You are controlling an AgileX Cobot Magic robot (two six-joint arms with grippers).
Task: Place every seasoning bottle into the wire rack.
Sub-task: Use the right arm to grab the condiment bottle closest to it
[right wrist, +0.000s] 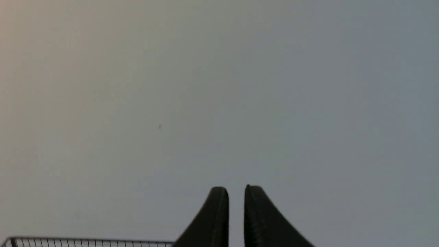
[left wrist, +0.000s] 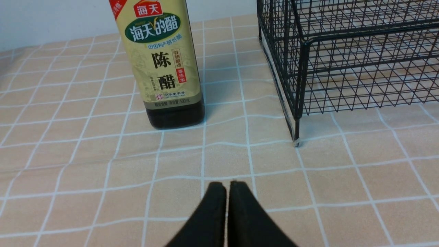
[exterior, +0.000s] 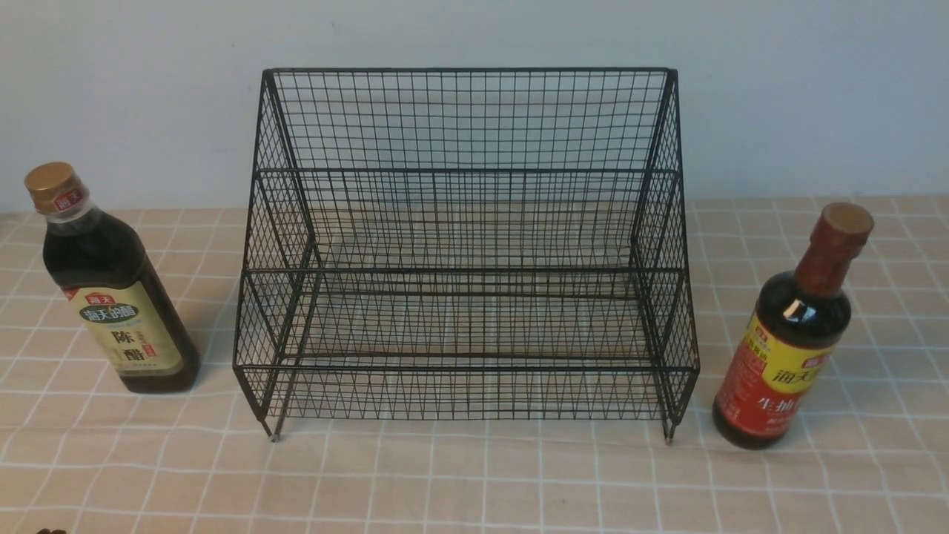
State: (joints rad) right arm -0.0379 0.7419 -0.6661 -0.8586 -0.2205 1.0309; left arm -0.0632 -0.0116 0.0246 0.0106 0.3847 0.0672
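The wire rack (exterior: 467, 366) stands mid-table on the checked cloth (exterior: 474, 482). The gold-capped bottle (exterior: 118, 297) stands upright left of it and the red-labelled bottle (exterior: 786, 356) right. The left gripper (left wrist: 227, 187) has its fingers together. The right gripper (right wrist: 236, 192) has its fingers slightly apart.

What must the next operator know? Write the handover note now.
Left gripper shut, empty, facing the squarish gold-capped dark-liquid bottle.
Right gripper slightly open, empty, pointing at the wall.
That bottle stands left of the black two-tier wire-mesh rack; the round dark-liquid bottle with reddish-brown neck stands right of it.
Done: nothing. Left: both bottles into the rack.
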